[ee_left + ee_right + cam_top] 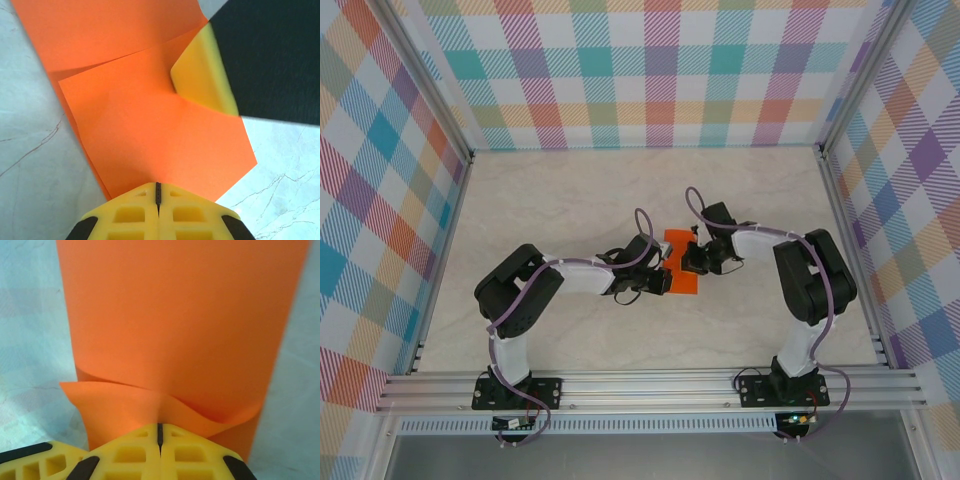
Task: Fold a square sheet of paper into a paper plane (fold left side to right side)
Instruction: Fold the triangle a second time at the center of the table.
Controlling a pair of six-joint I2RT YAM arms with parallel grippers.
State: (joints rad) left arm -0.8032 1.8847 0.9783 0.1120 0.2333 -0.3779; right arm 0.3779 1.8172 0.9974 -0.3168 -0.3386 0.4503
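Top external view, entry one: sheet of paper, orange, flat on the pale table. It is partly folded, with one flap lying askew over the lower layer. At the sheet's left edge is the left gripper. At its right edge is the right gripper. The two sit close together over it.

Left wrist view: the left gripper's jaws are together, tips set on the sheet's near corner. Whether they press it down or nip it, I cannot tell. A yellow finger of the right gripper bears on the flap's far edge, where the paper curls up against it.

Right wrist view: the right gripper's jaws are together. The flap's edge puckers up into the seam between them, so it looks clamped on the sheet (a thin grip, easily lost).

Handling note, as a judgement: the flap is probably mid-turn.
- Keep one tip pinning the lower layer so the sheet cannot skate on the smooth table.
- Square the flap's edge to the sheet's edge before flattening.
- Then stroke the crease from its middle outward with shut tips, and lightly, since a wave remains in the flap.

Not legible:
- From above, the grippers cover parts of the sheet's sides, so edge alignment cannot be checked.
- The paper under both sets of fingertips is hidden.
- The sheet's far end is cut off in the right wrist view.
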